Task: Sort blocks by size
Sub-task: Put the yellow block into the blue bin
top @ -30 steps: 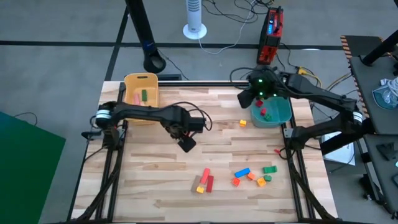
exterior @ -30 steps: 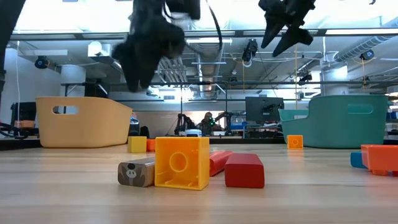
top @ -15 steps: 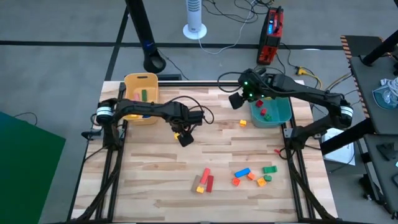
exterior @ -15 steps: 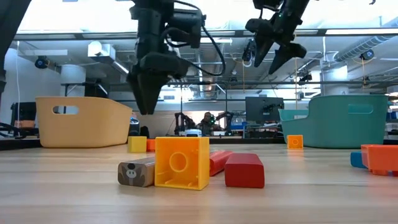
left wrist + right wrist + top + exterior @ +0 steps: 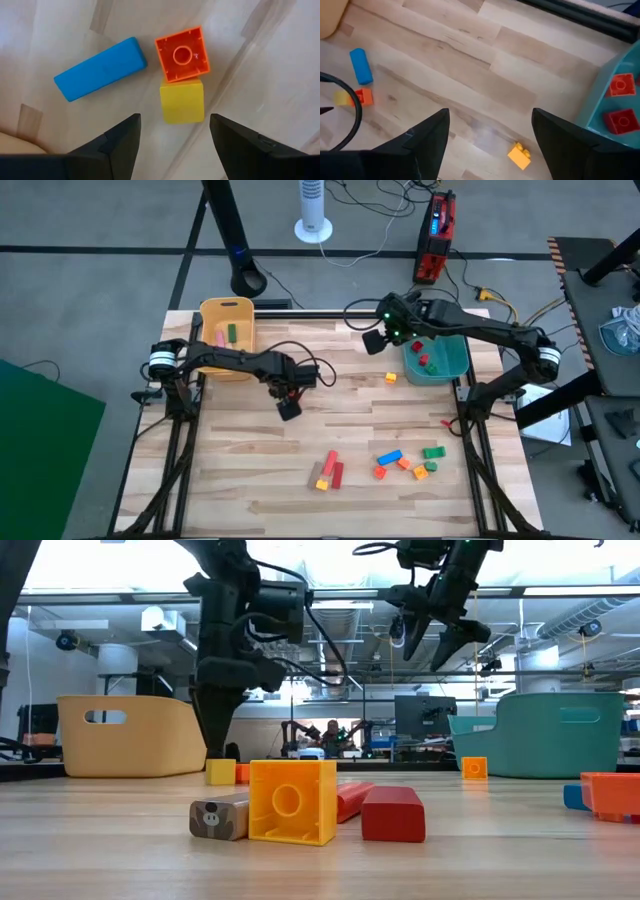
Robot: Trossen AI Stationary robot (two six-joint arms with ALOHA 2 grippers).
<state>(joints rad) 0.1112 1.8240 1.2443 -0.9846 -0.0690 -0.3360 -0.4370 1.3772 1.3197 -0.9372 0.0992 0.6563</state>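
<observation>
While the left gripper hangs with fingers spread above a small yellow cube block, that cube touches an orange studded square block, with a long blue bar block just beside them on the wooden table. Right gripper, also spread wide and empty, hovers beside the teal plastic bin holding red blocks.

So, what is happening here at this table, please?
Two robot arms are sorting toy blocks into two bins. The left end effector hangs open just above a blue bar, an orange cube and a yellow cube, and holds nothing. The right end effector is open and empty beside the teal bin, which holds red cubes. The yellow bin holds a green block and a pink one. More blocks lie on the table's near side.
</observation>
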